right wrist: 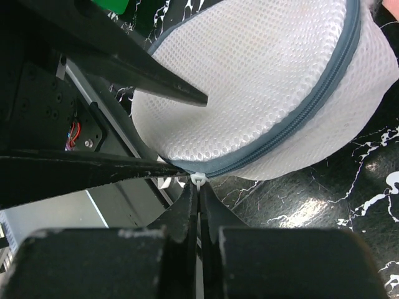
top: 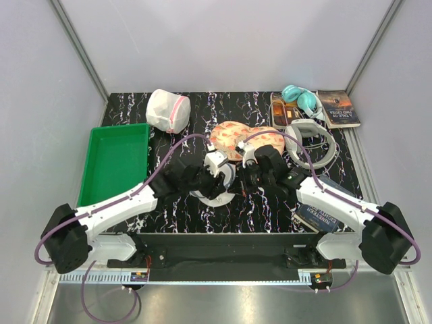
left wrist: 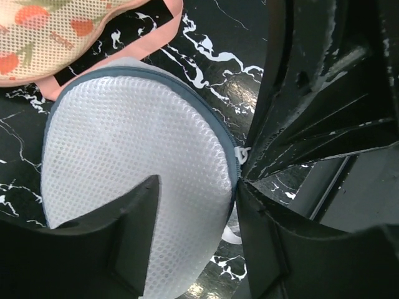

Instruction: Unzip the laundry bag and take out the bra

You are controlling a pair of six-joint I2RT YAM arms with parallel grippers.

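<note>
The laundry bag [top: 220, 183], a round white mesh dome with a grey zip band, lies on the black marbled table between both grippers. It also fills the left wrist view [left wrist: 124, 156] and the right wrist view [right wrist: 262, 81]. My left gripper [left wrist: 198, 187] is closing on the bag's edge, one finger [left wrist: 134, 237] on the mesh and the other at the zip rim. My right gripper [right wrist: 199, 187] is shut on the small white zip pull [right wrist: 198, 180] at the end of the grey zip [right wrist: 293, 124]. The visible stretch of zip is closed. The bra is in view.
A floral pink-orange two-cup item [top: 236, 138] lies just behind the bag. A white mesh pouch with pink trim [top: 167, 110] sits at the back left and a green tray [top: 115, 162] on the left. Headphones [top: 302, 100], a white ring-shaped headset [top: 310, 143] and books [top: 339, 108] lie on the right.
</note>
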